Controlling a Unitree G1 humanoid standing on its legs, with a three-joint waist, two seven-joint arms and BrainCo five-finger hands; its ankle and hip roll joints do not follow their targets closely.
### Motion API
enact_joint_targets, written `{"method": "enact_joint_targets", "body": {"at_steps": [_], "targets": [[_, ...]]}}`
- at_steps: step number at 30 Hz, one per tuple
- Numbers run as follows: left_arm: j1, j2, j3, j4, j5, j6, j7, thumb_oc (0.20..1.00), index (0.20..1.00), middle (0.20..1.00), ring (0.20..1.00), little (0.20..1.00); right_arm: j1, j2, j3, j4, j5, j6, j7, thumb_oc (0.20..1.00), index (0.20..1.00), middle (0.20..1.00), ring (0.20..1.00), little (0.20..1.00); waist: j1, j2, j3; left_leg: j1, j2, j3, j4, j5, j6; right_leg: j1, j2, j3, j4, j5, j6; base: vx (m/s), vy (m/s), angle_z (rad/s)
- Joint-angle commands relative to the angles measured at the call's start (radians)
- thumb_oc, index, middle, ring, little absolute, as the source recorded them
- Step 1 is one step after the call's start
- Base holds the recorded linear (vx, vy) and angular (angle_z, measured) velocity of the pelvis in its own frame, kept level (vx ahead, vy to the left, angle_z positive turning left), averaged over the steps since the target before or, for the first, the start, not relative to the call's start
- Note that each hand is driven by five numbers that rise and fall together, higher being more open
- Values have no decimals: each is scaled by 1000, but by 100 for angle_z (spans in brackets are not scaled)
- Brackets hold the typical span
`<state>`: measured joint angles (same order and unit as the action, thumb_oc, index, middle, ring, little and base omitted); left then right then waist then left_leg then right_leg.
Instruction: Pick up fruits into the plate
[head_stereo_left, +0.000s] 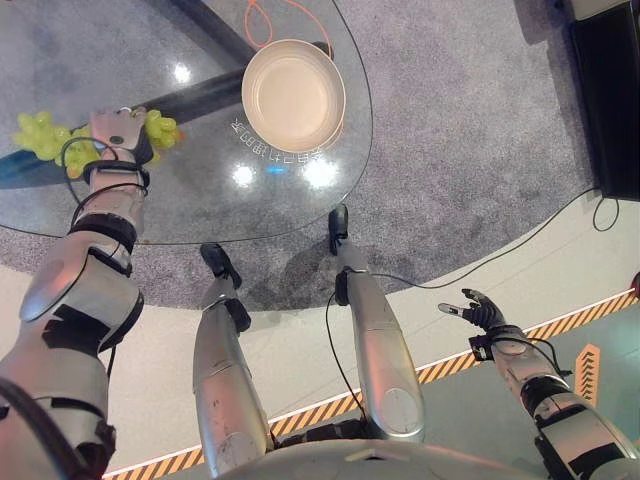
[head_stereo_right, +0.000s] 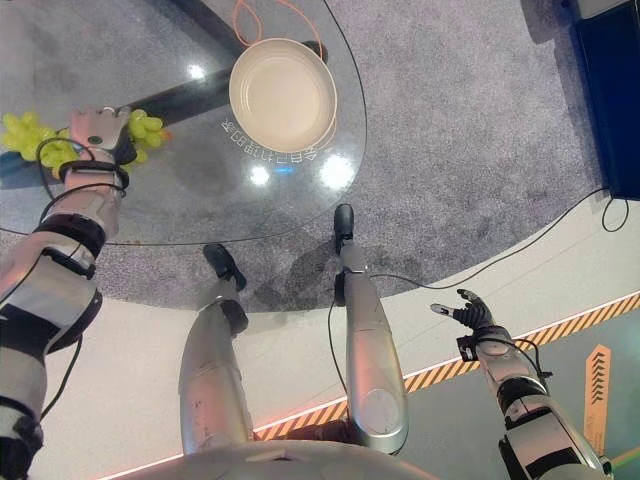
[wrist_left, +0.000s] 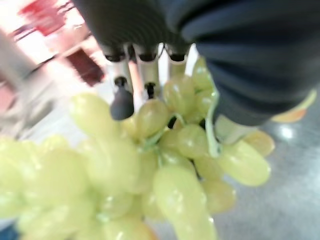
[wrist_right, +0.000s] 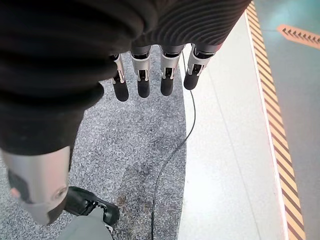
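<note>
Left hand (head_stereo_left: 120, 128) with fingers curled into green grapes (wrist_left: 165, 165) on glass surface (head_stereo_left: 200, 205), cream plate (head_stereo_left: 293, 94) nearby; right hand (head_stereo_left: 478, 311) relaxed, empty.

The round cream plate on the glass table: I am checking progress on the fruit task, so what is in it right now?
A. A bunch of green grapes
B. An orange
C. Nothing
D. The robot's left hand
C: the round cream plate shows a bare inside, while the bunch of green grapes lies apart on the glass table under the left hand.
</note>
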<state>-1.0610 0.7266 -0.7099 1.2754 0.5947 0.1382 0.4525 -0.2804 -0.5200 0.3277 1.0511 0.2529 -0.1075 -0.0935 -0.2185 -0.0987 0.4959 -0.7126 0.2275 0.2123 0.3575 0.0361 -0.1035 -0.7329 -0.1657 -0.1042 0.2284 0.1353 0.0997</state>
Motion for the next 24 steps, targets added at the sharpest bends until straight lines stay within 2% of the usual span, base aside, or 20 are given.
{"method": "enact_joint_targets", "body": {"at_steps": [1, 4, 9, 15, 17, 18, 21, 24], "targets": [[105, 51, 87, 43, -220, -133, 74, 200, 200, 200, 200, 200, 72, -11, -3, -34, -3, 1, -17, 1000, 1000, 1000, 1000, 1000, 15, -20, 24, 27, -98, 20, -40, -39, 12, 22, 81, -12, 44, -69, -4, -3, 4, 4], [139, 50, 184, -63, -332, -220, 91, 200, 200, 200, 200, 200, 85, 5, -8, -72, -12, 19, -37, 1000, 1000, 1000, 1000, 1000, 35, -4, 24, 83, -100, 17, -69, -36, 9, 73, 68, -26, 34, -84, 0, -8, 5, 6], [234, 21, 283, -227, -425, -275, 117, 200, 200, 200, 200, 200, 99, 25, -25, -118, -32, 52, -53, 1000, 1000, 1000, 1000, 1000, 69, 24, 24, 186, -108, 11, -118, -31, 6, 168, 47, -53, 23, -109, 6, -9, 19, 11], [387, -49, 375, -413, -510, -330, 135, 200, 200, 200, 200, 200, 123, 34, -70, -137, -70, 37, -62, 1000, 1000, 1000, 1000, 1000, 108, 63, 24, 316, -122, 0, -170, -27, 8, 296, 16, -82, 0, -130, 17, 30, 34, 16], [453, -76, 409, -471, -544, -358, 137, 200, 200, 200, 200, 200, 139, 38, -82, -157, -90, 29, -64, 1000, 1000, 1000, 1000, 1000, 117, 77, 6, 356, -130, -7, -198, -23, 8, 342, 9, -89, -24, -130, 20, 30, 37, 15], [514, -94, 436, -527, -558, -378, 141, 200, 200, 200, 200, 200, 158, 42, -91, -189, -105, 4, -62, 1000, 1000, 1000, 1000, 1000, 123, 85, -12, 387, -131, -8, -217, -21, 6, 377, 1, -95, -43, -128, 23, 40, 21, 11], [630, -110, 475, -641, -576, -397, 133, 200, 200, 200, 200, 200, 205, 51, -110, -257, -138, -15, -63, 1000, 1000, 1000, 1000, 1000, 133, 93, -58, 447, -133, -7, -247, -15, 4, 448, -11, -114, -80, -122, 27, 65, 26, 11], [736, -113, 527, -750, -605, -422, 86, 200, 200, 200, 200, 200, 240, 45, -134, -304, -159, -37, -38, 1000, 1000, 1000, 1000, 1000, 142, 101, -107, 508, -132, -5, -266, -16, 3, 526, -20, -134, -114, -123, 26, 103, 40, 3]]}}
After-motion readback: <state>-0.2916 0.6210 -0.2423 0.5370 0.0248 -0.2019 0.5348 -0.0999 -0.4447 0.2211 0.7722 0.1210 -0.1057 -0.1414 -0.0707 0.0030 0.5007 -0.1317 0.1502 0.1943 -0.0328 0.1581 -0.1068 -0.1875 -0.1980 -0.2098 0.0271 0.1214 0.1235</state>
